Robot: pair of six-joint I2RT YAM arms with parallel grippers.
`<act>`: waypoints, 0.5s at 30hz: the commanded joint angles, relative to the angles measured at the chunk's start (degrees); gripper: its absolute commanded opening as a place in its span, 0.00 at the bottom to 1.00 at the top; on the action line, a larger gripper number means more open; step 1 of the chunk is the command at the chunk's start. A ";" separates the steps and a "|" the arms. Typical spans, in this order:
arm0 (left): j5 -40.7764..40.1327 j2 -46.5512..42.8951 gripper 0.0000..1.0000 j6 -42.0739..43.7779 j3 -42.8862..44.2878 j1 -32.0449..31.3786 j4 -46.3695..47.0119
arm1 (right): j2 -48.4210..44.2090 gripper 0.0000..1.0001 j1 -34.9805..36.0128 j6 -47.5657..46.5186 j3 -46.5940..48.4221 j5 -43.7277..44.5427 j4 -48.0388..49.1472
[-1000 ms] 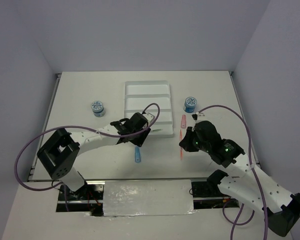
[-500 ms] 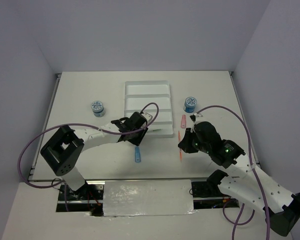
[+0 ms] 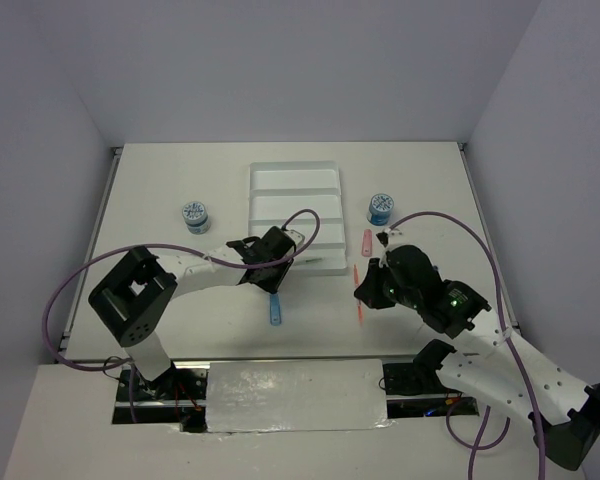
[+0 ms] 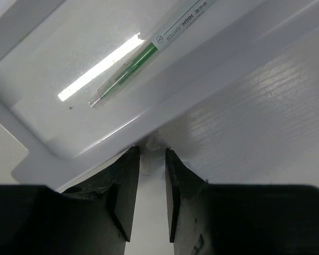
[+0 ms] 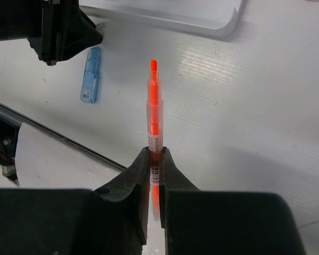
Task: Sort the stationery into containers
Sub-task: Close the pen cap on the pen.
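On the left side of the desk (image 3: 150,190) stands a round blue-white tub (image 3: 195,216), all by itself. Next comes the left gripper (image 4: 152,159). It sits low, right at the near edge of the white tray (image 3: 295,180). Its two fingers (image 4: 126,183) are a little bit apart and they are closing around a small see-through thing. Just past the fingers, a green pen (image 4: 141,59) lies slanted in the tray part nearest the arms. The other tray parts look bare from above.

A short blue stick (image 3: 276,310) lies on the desk in front of the tray, near the left gripper but not touching it.

To the right, the right gripper (image 5: 154,159) is squeezed tight on an orange pen (image 5: 154,98). The pen pokes straight out from the fingers, toward the tray's corner. I cannot tell if the pen touches the desk.

A little farther back lies a short pink stick (image 3: 366,242), beside the tray's right side. Behind it stands a second blue-white tub (image 3: 380,208).
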 commanded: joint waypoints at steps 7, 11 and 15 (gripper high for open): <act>-0.74 0.83 0.29 0.21 1.60 0.19 -1.09 | 0.40 0.00 1.30 -0.73 2.64 0.83 -0.11; 0.31 0.31 0.22 0.03 2.39 0.02 -1.18 | 0.58 0.00 1.47 -0.90 2.81 0.92 -0.20; 1.63 -0.75 0.17 -0.23 3.44 -0.86 -1.09 | 0.23 0.00 1.47 -0.90 2.99 1.09 0.07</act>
